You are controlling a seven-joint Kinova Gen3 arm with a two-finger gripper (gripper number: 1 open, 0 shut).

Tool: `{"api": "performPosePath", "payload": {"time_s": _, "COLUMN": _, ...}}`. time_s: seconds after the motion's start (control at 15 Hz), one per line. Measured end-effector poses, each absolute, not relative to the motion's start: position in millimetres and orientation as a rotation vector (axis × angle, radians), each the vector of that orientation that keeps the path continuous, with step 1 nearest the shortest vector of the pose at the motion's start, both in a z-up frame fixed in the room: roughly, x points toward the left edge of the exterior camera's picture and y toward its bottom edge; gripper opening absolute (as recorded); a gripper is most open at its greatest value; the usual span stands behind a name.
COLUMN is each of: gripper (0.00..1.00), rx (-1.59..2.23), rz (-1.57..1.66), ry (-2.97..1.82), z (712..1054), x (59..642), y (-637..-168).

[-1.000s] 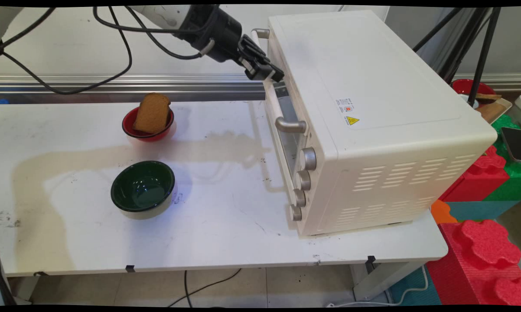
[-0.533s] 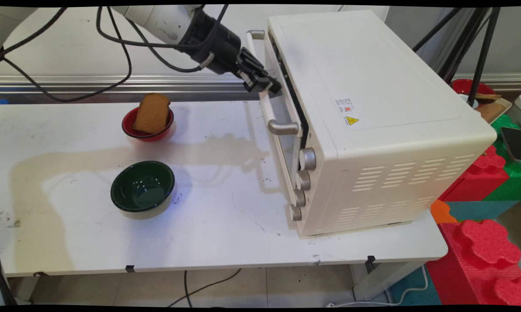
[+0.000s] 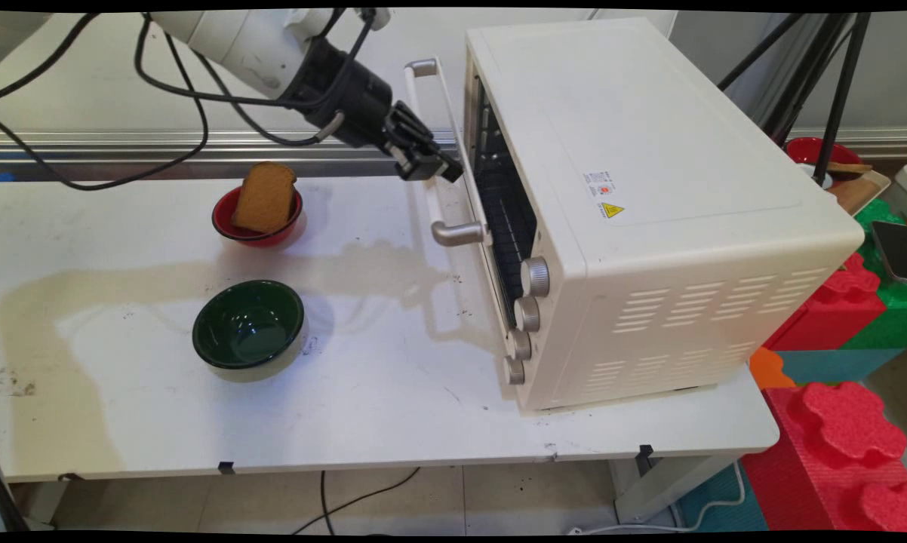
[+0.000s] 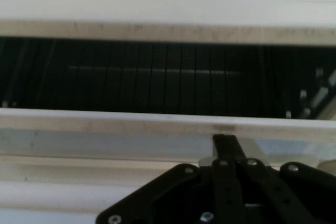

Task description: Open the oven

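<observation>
- The tool [image 3: 432, 167] is shut, its fingertips reaching over the long white handle [image 3: 428, 151] to the oven door [image 3: 465, 219] near its top edge, about midway along the bar
- The cream toaster oven [image 3: 650, 196] stands on the right part of the white table [image 3: 393, 407], its front turned toward the arm
- The door hangs partly open, tilted out at the top, with a gap between its upper edge and the oven body; the dark inside and a wire rack [image 3: 506, 219] show through that gap
- From the hand view the door's top edge [image 4: 157, 121] runs across just above the fingers [image 4: 224, 142], and the black cavity [image 4: 157, 77] lies beyond it
- Four metal knobs [image 3: 527, 313] sit in a column at the near end of the oven's front
- A red bowl [image 3: 257, 222] with a brown slice of bread [image 3: 265, 197] leaning in it stands left of the tool, well apart from it
- A dark green bowl [image 3: 248, 329] sits nearer the table's front, apart from both the red bowl and the oven
- Black cables [image 3: 182, 90] droop from the arm above the red bowl
</observation>
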State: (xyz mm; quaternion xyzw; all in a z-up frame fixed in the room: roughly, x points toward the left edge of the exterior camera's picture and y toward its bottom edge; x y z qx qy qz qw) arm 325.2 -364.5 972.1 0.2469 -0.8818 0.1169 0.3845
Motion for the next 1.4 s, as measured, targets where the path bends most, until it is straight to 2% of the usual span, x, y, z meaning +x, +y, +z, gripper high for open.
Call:
{"api": "performPosePath", "payload": {"time_s": 0.67, "gripper": 0.00, "rx": 0.645, "rz": 0.268, "ry": -2.337, "z": 956.2, "x": 369.2, "y": -330.6}}
{"api": "performPosePath", "payload": {"time_s": 1.4, "gripper": 0.00, "rx": 0.656, "rz": 0.244, "ry": -2.426, "z": 929.2, "x": 389.6, "y": -309.3}}
